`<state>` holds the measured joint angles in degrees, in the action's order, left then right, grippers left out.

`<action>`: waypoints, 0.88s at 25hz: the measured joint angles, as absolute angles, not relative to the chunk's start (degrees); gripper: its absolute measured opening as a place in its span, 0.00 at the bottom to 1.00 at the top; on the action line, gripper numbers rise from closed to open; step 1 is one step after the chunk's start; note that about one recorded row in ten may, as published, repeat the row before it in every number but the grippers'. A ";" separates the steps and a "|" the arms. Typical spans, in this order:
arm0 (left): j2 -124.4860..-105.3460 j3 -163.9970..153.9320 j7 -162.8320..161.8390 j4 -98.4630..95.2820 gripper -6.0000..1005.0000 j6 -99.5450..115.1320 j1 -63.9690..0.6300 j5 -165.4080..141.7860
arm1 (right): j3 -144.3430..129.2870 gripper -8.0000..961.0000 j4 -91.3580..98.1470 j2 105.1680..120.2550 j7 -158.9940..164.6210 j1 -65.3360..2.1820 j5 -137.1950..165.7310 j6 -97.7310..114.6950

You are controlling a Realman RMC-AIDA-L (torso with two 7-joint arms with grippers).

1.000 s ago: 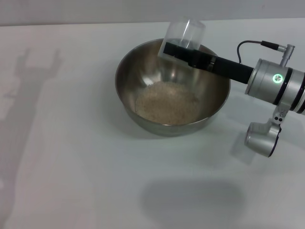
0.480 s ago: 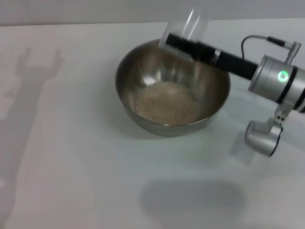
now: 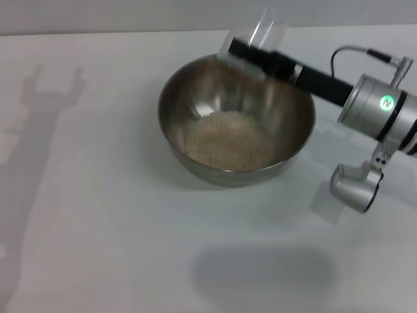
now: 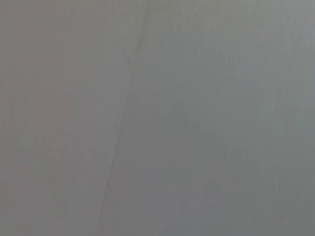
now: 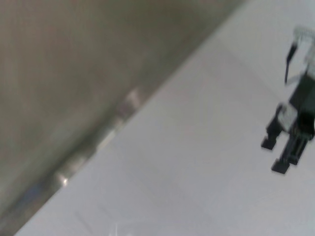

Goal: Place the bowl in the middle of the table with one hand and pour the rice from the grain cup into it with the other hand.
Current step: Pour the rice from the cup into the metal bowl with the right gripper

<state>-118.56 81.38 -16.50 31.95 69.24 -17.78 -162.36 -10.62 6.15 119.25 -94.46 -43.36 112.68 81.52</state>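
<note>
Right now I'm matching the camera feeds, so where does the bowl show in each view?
Head view: bowl at centre, holding rice, on the table.
Left wrist view: not in it.
Right wrist view: only its blurred steel wall, filling the upper left.
Shared landmark: the white table.

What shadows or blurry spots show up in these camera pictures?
Head view: an arm-shaped shadow falls on the table at far left, a soft dark patch lies below the bowl, and the grain cup in the right tool looks smeared. Right wrist view: everything is blurred. Left wrist view: flat grey, nothing identifiable.
</note>
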 joint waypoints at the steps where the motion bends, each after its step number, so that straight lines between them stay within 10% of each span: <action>1: -118.56 81.38 -16.88 31.99 0.86 69.27 -17.69 -162.41 | -12.23 0.03 5.71 119.36 -94.49 -42.82 113.14 81.43; 22: -118.40 81.39 -18.69 31.98 0.86 70.73 -17.67 -162.69 | -17.24 0.03 5.26 119.46 -95.37 -41.53 105.10 81.97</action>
<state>-118.40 81.39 -18.69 31.98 70.73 -17.67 -162.69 -17.24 5.26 119.46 -95.37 -41.53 105.10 81.97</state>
